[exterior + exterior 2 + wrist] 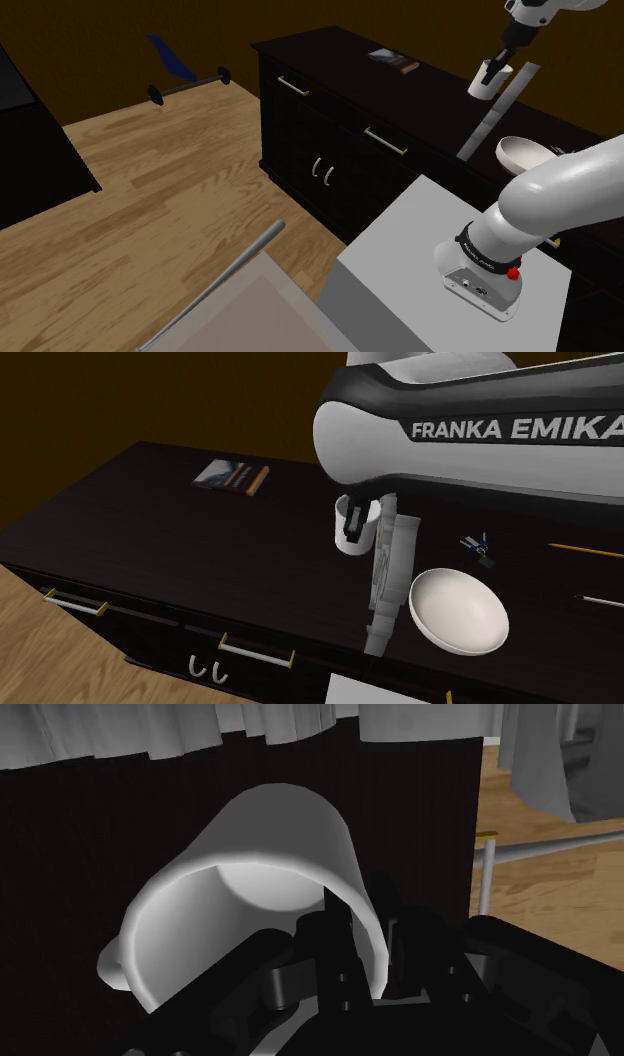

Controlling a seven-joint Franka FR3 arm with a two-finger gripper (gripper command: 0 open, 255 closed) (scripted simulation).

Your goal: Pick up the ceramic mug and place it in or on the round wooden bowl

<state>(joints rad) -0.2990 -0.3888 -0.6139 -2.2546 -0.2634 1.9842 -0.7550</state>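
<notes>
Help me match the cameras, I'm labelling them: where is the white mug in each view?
Shoulder view: mug upper right, in the gripper above the dark cabinet.
Second exterior view: mug at centre, up-left of the white bowl.
Wrist view: mug's wall clasped between the fingers.
Shared landmark: the white bowl.

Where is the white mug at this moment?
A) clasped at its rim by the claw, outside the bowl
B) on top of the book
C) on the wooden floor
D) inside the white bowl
A: the claw grips the wall of the mug, and the bowl sits empty, apart from it.
</notes>
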